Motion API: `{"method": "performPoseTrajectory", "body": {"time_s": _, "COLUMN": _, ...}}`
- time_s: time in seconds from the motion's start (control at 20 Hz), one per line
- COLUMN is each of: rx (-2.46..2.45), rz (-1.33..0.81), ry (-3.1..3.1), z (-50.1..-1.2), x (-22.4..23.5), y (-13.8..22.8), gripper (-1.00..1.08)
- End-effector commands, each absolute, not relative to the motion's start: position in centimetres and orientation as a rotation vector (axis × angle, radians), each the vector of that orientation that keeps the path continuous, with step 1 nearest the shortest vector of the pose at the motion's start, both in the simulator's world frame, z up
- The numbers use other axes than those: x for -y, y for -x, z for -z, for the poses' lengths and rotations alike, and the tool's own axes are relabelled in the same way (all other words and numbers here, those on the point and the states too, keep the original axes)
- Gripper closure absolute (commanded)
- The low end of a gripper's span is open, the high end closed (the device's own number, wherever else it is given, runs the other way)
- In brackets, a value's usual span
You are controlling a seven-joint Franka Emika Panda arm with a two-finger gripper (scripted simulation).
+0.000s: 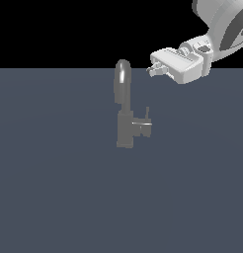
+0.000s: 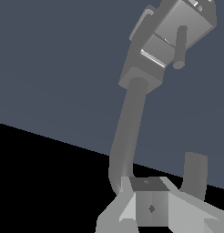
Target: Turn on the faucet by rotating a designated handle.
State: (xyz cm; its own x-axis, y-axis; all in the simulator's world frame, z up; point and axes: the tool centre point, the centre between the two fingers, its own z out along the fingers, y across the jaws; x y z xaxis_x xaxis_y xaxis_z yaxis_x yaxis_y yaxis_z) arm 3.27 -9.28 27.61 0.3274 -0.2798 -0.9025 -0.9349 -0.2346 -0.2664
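my claw (image 1: 152, 70) hovers off the faucet (image 1: 125, 106) top, gripping nothing; whether it's released i can't tell. the handle (image 1: 146, 118) juts sideways from the body mid-surface (image 1: 54, 188), untouched, so i'm lined up above it.

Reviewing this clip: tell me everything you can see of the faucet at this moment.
The faucet is a grey, metallic-looking tap standing upright on the flat blue-grey surface. A tall glossy spout arches over at the top above a boxy lower body. A short blocky stub projects toward the exterior view's right, carrying the handle, a small thin lever pointing upward. Nothing touches it: the tool hangs above and to the right, clear of spout and handle.
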Motion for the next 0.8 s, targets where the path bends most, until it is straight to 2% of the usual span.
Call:
{"method": "performPoseTrajectory", "body": {"time_s": 0.0, "rx": -1.133, "rz": -0.976, "ry": 1.611, "z": -25.4, "x": 9.7, "y": -4.1, "gripper": 1.08}}
{"method": "performPoseTrajectory", "body": {"time_s": 0.4, "rx": -1.225, "rz": -1.065, "ry": 1.31, "z": -18.8, "x": 10.1, "y": -5.5, "gripper": 1.08}}
{"method": "performPoseTrajectory", "body": {"time_s": 0.75, "rx": -1.265, "rz": -1.105, "ry": 1.15, "z": -15.2, "x": 9.8, "y": -5.9, "gripper": 1.08}}
